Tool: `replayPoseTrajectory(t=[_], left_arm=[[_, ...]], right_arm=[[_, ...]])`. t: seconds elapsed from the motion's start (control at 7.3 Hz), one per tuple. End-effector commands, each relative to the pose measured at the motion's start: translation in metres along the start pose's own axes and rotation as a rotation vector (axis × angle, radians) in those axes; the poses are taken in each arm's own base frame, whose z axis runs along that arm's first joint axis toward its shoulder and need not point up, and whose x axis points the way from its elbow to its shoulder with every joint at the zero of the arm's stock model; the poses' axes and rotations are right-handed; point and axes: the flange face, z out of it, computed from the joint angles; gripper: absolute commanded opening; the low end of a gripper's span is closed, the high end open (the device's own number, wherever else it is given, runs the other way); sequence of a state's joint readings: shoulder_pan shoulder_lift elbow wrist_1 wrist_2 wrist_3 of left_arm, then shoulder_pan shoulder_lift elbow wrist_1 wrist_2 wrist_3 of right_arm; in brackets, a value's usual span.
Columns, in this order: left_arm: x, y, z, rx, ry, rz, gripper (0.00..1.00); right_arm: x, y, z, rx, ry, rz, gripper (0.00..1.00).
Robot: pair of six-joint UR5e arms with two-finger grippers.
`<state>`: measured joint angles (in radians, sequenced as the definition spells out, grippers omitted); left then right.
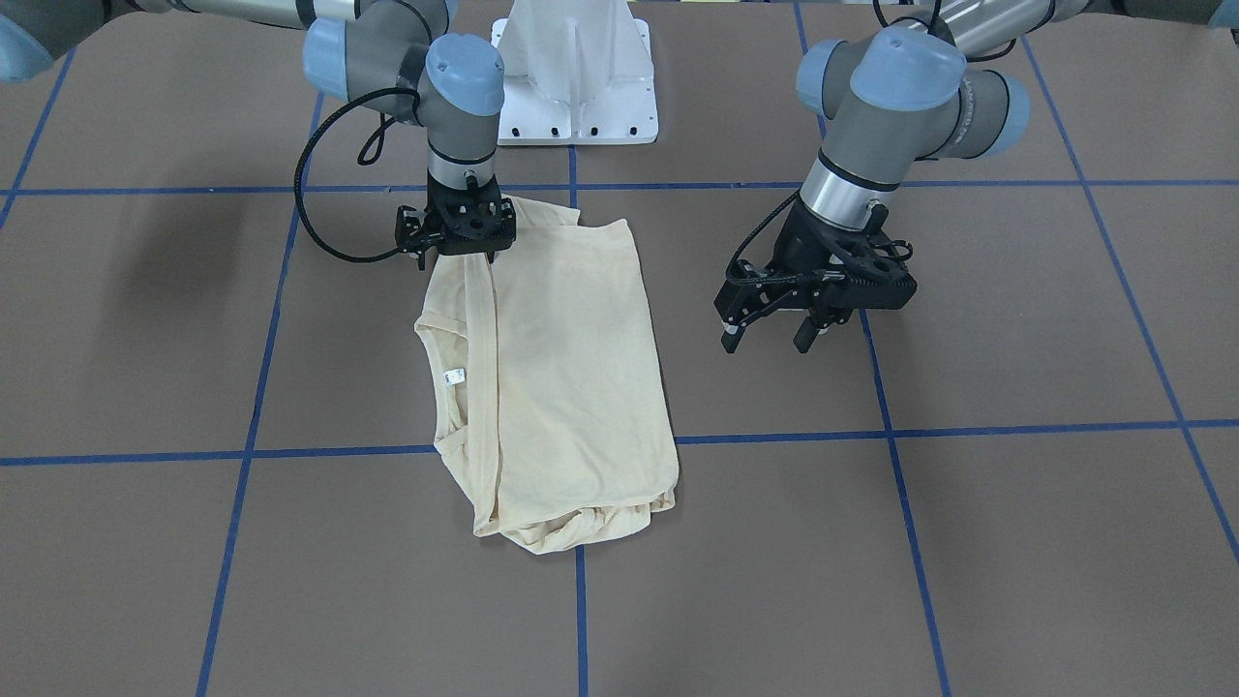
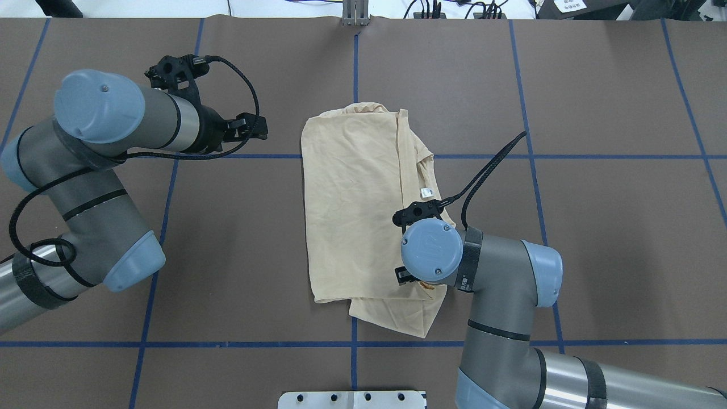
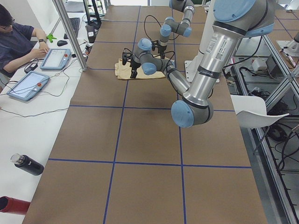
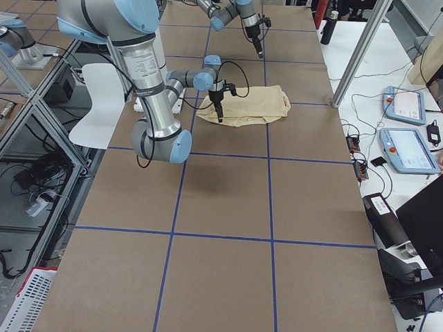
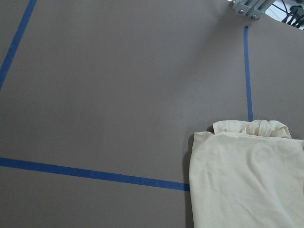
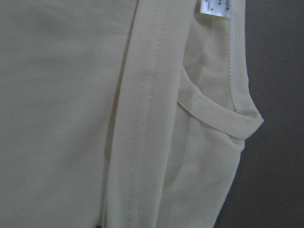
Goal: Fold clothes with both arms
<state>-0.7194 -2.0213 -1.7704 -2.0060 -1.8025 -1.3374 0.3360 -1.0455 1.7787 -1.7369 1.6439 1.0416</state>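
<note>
The pale cream shirt [image 1: 561,378] lies folded lengthwise into a narrow rectangle at the middle of the table, plain side up. Its hem opening and white label [image 1: 453,377] show along one long edge. My right gripper [image 1: 457,256] points straight down onto the shirt's corner nearest the robot; its fingers look spread, and the cloth lies flat there. In the overhead view its own wrist [image 2: 431,250] hides it. The left gripper [image 1: 768,339] hovers open and empty beside the shirt's other long side, clear of the cloth [image 2: 352,210]. The right wrist view is mostly filled by the stitched hem [image 6: 142,118].
Blue tape lines [image 1: 581,450] grid the brown table cover. The white pedestal base [image 1: 576,68] stands behind the shirt. In the left side view a person [image 3: 18,42] sits at a side bench with tablets, and a dark bottle [image 3: 28,164] lies nearby.
</note>
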Motion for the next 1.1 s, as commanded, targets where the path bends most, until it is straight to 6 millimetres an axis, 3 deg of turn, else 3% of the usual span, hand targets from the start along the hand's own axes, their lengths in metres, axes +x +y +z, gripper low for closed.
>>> replayPoseTrajectory(t=[0.0, 0.96], left_arm=[[0.003, 0.002, 0.002, -0.004, 0.001, -0.001, 1.0], [0.014, 0.009, 0.008, -0.016, 0.007, 0.005, 1.0]], right_arm=[[0.005, 0.001, 0.005, -0.007, 0.008, 0.002, 1.0], [0.04, -0.01, 0.01, -0.012, 0.024, -0.006, 1.0]])
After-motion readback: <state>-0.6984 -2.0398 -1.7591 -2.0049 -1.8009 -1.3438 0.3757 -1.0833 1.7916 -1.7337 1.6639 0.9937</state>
